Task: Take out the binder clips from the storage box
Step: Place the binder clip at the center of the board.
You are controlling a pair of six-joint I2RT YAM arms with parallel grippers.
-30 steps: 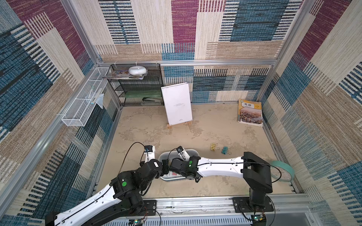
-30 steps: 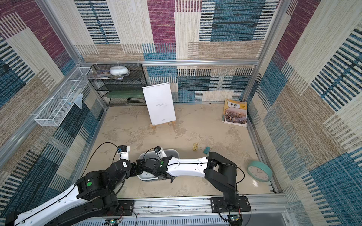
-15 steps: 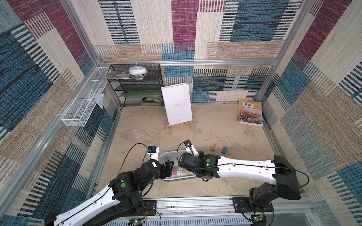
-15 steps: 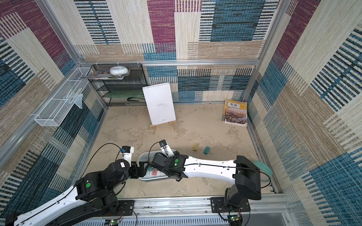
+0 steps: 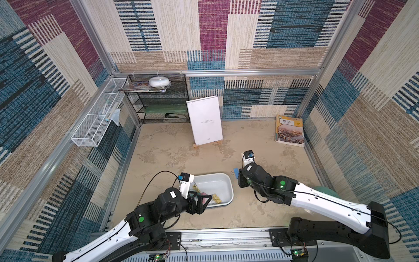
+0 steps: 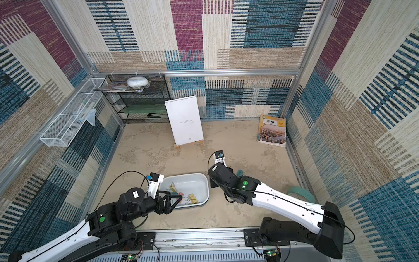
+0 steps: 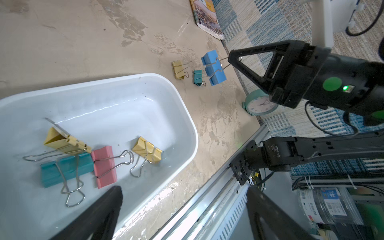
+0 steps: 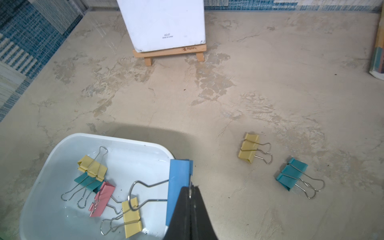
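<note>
Pressed together, jaws of the right gripper [image 8: 190,190] pinch the blue binder clip [image 8: 179,187] by its wire handle, just beside the storage box [image 8: 62,149]. Jaws of the left gripper [image 7: 184,188] stand spread wide and empty over the box's rim; four binder clips [image 7: 104,166] lie inside.

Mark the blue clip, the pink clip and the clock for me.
blue clip [image 8: 179,174]: right wrist view, middle of its blue body.
pink clip [image 7: 104,167]: left wrist view, flat pink side.
clock [image 7: 260,104]: left wrist view, centre of the white dial.
</note>
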